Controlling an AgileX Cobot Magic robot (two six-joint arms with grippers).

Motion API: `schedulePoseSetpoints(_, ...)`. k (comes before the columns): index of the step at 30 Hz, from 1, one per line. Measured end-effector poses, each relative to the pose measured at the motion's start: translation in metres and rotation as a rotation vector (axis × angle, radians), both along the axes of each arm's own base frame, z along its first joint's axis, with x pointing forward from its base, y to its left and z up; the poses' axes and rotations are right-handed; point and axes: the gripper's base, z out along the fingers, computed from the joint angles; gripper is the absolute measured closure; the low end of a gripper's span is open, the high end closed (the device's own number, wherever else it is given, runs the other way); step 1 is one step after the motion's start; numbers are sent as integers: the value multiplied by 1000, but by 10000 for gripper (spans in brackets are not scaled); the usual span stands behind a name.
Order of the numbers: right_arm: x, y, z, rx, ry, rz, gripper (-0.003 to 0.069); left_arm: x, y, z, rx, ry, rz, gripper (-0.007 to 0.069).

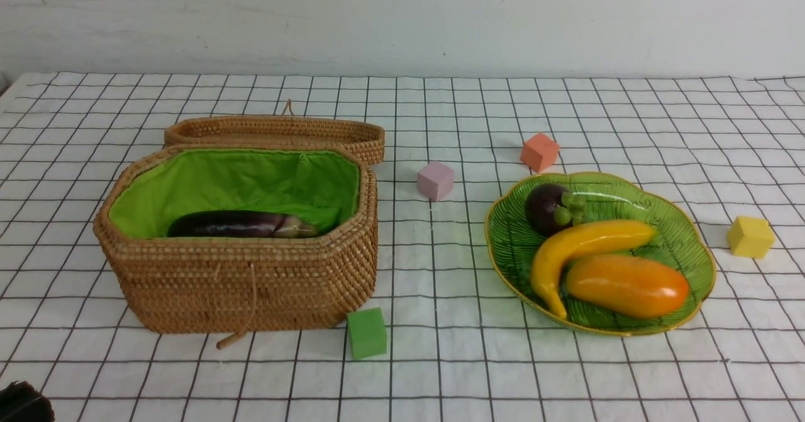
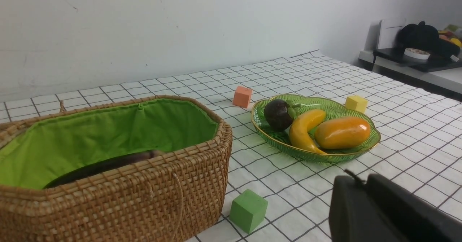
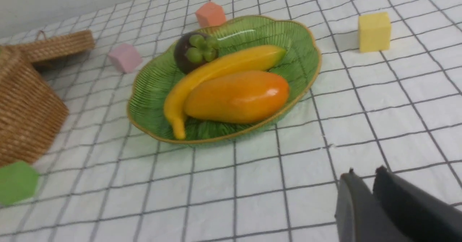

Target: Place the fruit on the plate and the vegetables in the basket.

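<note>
Fruit [image 1: 604, 265] fills the plate [image 1: 685, 246]; both end effectors [image 2: 361, 184] [image 3: 364, 177] nearly clenched, grasping nothing.

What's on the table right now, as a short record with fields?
plate contents: banana, mango, mangosteen on the plate
basket contents: eggplant visible in the basket; other vegetables not visible
basket lid: open, behind the basket
loose cubes: green, pink, orange, yellow

Four cubes on the checked tablecloth [image 1: 440, 378]: green [image 1: 366, 333], pink [image 1: 435, 180], orange [image 1: 539, 152], yellow [image 1: 750, 236]
</note>
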Motion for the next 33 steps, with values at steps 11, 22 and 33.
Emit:
schedulePoseSetpoints(11,3,-1,-28,-29,4,-3,667,0,0,0,3,2,3,564)
schedulePoseSetpoints(22,3,-1,-28,-21,4,-3,666,0,0,0,3,2,3,551)
schedulePoseSetpoints(33,3,-1,-28,-20,4,-3,662,0,0,0,3,2,3,540)
